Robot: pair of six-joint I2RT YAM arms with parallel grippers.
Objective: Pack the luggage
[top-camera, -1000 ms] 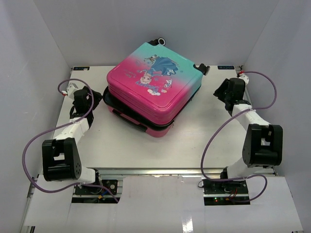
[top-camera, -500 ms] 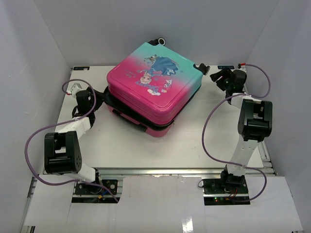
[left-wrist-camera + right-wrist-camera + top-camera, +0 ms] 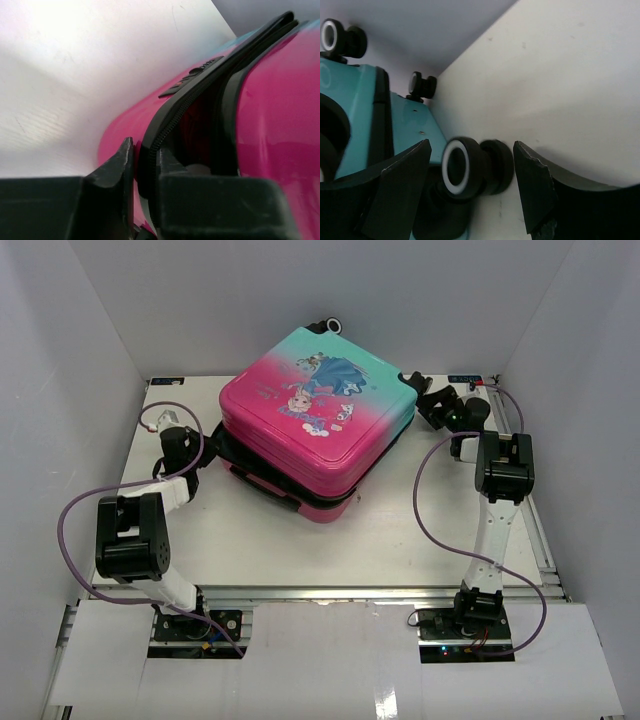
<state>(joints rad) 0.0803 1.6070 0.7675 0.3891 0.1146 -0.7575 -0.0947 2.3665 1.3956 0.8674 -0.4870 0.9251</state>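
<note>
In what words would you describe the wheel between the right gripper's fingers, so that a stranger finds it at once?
Find the luggage, pink at one end and teal at the other, on the table. At its teal end, the wheel is black with a white ring, and it alone sits inside the open right gripper.

The left arm (image 3: 165, 495) and right arm (image 3: 495, 530) share slim white links and blocky black joint housings. Purple cables (image 3: 62, 540) loop from each. The right pincer (image 3: 470, 175) has matte black, wedge-shaped fingers (image 3: 395, 185).
</note>
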